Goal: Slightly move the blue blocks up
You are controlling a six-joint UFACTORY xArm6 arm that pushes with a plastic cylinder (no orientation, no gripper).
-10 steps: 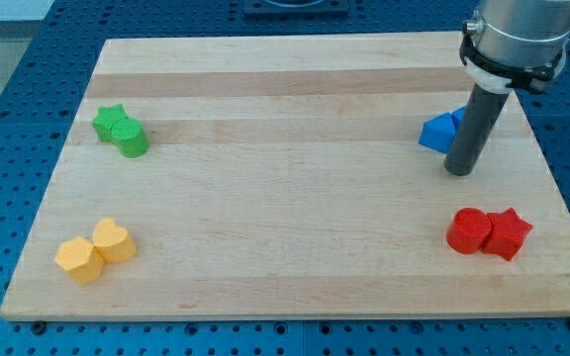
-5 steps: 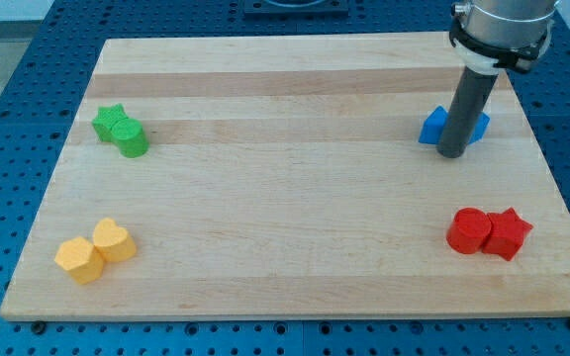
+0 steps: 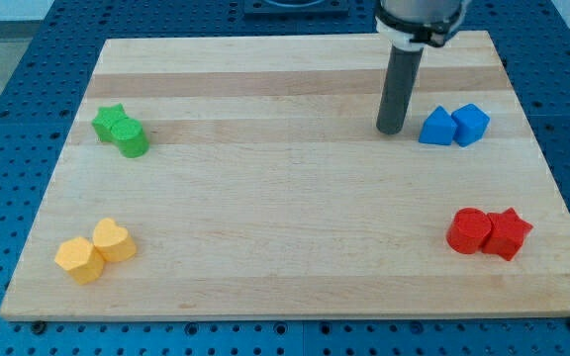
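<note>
Two blue blocks sit side by side at the view's right, in the upper half of the wooden board (image 3: 285,227): a blue triangle-like block (image 3: 435,128) and a blue cube (image 3: 471,124) touching it on its right. My tip (image 3: 391,131) rests on the board just left of the blue triangle-like block, with a small gap between them. The dark rod rises from the tip to the view's top.
A green star and a green cylinder (image 3: 121,131) sit together at the upper left. Two yellow blocks (image 3: 95,251) sit at the lower left. A red cylinder (image 3: 468,230) and a red star (image 3: 507,234) sit at the lower right, below the blue blocks.
My tip has moved from just below the blue blocks, up and to the left, to their left side. The blue blocks now show fully and sit about where they were.
</note>
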